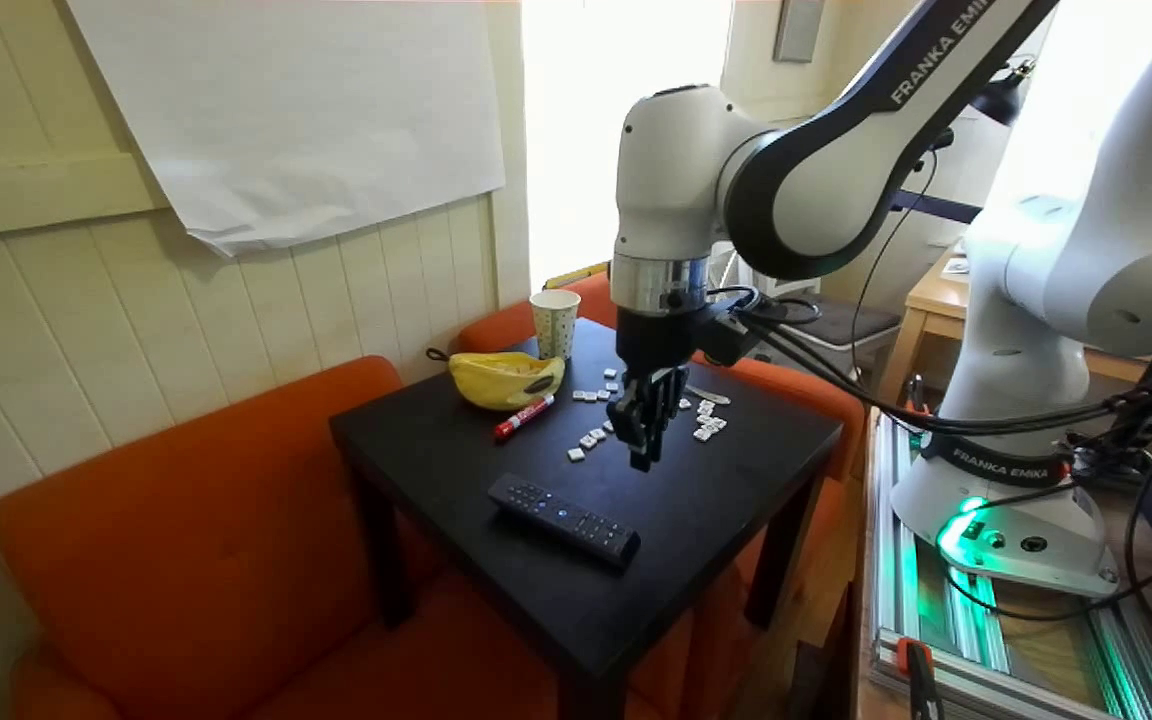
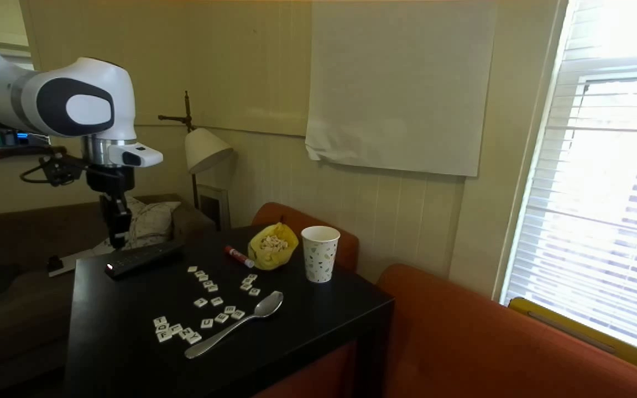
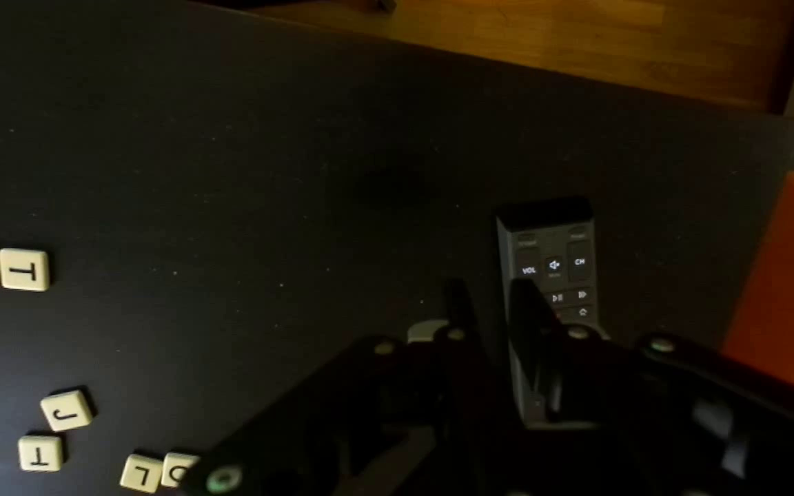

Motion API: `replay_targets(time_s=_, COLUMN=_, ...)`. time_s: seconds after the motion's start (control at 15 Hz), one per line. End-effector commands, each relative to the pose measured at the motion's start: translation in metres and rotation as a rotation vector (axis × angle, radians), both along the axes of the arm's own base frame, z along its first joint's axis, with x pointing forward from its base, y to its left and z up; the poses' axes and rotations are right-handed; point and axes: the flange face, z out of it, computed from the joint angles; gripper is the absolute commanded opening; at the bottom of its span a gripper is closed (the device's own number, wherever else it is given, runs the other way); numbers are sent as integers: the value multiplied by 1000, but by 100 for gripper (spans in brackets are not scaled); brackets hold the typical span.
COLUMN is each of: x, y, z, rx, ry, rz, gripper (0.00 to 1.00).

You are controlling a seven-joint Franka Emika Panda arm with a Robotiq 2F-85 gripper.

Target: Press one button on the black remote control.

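The black remote control [image 1: 564, 518] lies flat near the table's front edge in an exterior view. It also shows in an exterior view [image 2: 144, 258], and in the wrist view its button face [image 3: 566, 272] is at right of centre. My gripper [image 1: 644, 462] hangs above the table, fingers down, apart from the remote. It shows too in an exterior view [image 2: 118, 241]. In the wrist view the gripper's fingertips [image 3: 490, 286] stand a narrow gap apart with nothing between them. The right finger covers part of the remote's left side and its lower buttons.
Letter tiles [image 2: 222, 318] and a spoon [image 2: 241, 326] lie on the black table [image 1: 416, 440]. A yellow banana-shaped bowl [image 1: 506, 380], a red marker [image 1: 524, 417] and a paper cup [image 2: 319, 257] stand toward the back. Orange seats [image 1: 236, 520] border the table. A cable hangs from the arm.
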Motion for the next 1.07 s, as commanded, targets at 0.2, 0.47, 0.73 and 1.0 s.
replay_targets(time_s=0.2, x=-19, y=-19, z=53, rx=-1, ry=-132, rz=-56, gripper=74)
replay_targets(time_s=0.47, x=-21, y=-30, z=78, rx=5, ry=-161, rz=-86, gripper=99)
replay_targets(time_s=0.73, x=-16, y=-28, z=73, rx=17, ry=-151, rz=-67, gripper=100)
replay_targets(time_s=1.0, x=-16, y=-27, z=71, rx=15, ry=-146, rz=-66, gripper=100)
